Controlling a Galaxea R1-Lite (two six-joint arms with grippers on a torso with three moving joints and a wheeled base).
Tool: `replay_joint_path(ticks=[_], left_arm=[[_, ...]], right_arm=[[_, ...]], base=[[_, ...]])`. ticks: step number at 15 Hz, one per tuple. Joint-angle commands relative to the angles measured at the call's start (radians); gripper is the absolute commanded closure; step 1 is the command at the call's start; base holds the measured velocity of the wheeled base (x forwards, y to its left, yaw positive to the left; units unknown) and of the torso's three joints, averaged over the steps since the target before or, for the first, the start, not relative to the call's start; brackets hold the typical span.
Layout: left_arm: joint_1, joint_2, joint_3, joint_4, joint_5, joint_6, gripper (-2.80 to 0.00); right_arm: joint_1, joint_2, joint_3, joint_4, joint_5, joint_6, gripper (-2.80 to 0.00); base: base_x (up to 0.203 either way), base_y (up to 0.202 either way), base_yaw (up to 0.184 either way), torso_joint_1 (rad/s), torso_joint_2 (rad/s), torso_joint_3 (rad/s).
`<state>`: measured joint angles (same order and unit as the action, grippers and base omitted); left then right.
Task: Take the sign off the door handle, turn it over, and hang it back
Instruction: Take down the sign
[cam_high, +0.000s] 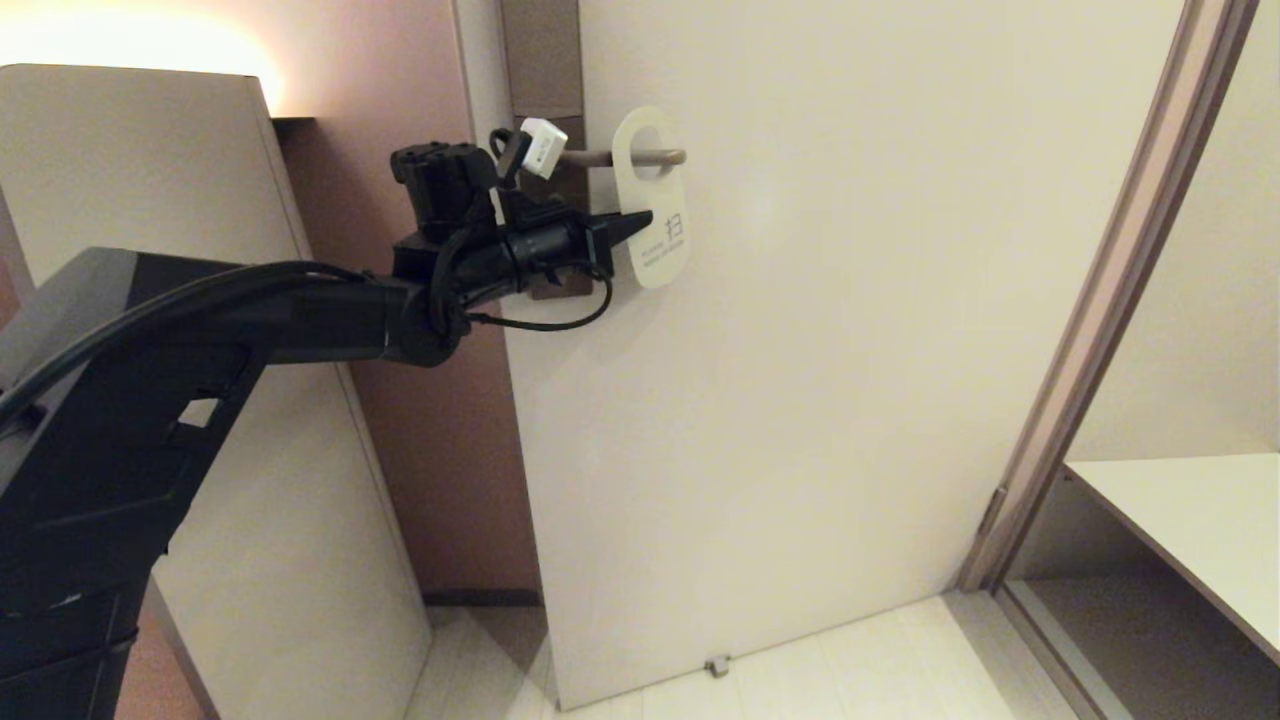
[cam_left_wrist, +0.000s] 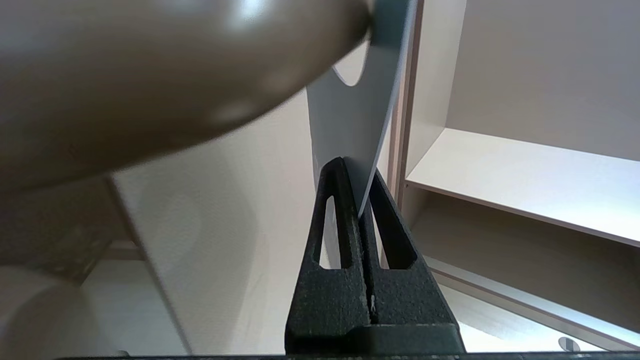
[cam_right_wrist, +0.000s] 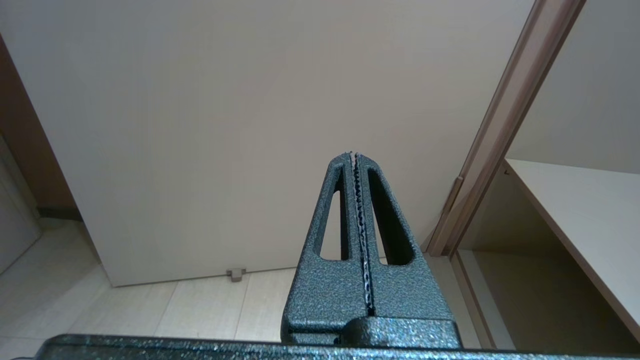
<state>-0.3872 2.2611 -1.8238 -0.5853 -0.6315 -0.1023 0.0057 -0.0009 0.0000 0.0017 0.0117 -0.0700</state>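
- One arm does the work: my left gripper (cam_high: 640, 222) is pinched shut on the near edge of the sign (cam_high: 652, 200), low on the card, under the door handle (cam_high: 660, 157).
- Sign hangs on the lever by its oval hole, white face toward me, standing out at an angle from the door (cam_high: 850, 350).
- Which step this is I can't say: white already faces out, so it may be the re-hang settling.
- Doing it well: keep the thin card square between my fingers (cam_left_wrist: 340, 210), no twisting, hole fully over the lever before letting go.
- Wrist view shows grey on the back face.
- My right gripper (cam_right_wrist: 356, 155) is parked low, closed, holding nothing.
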Motion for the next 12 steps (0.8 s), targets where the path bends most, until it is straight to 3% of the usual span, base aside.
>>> replay_joint_path(ticks=[1,12], left_arm=[[-0.001,0.013,-0.005,-0.005,-0.004,-0.001,0.00],[-0.033,0.055,-0.095,0.032,-0.004,0.000,0.00]], right_arm=[[0.000,0.001,0.000,0.000,0.001,-0.001,0.00],[0.000,0.001,0.000,0.000,0.001,-0.001,0.00]], base=[[0.000,0.000,0.000,0.000,0.00,0.000],[0.000,0.000,0.000,0.000,0.00,0.000]])
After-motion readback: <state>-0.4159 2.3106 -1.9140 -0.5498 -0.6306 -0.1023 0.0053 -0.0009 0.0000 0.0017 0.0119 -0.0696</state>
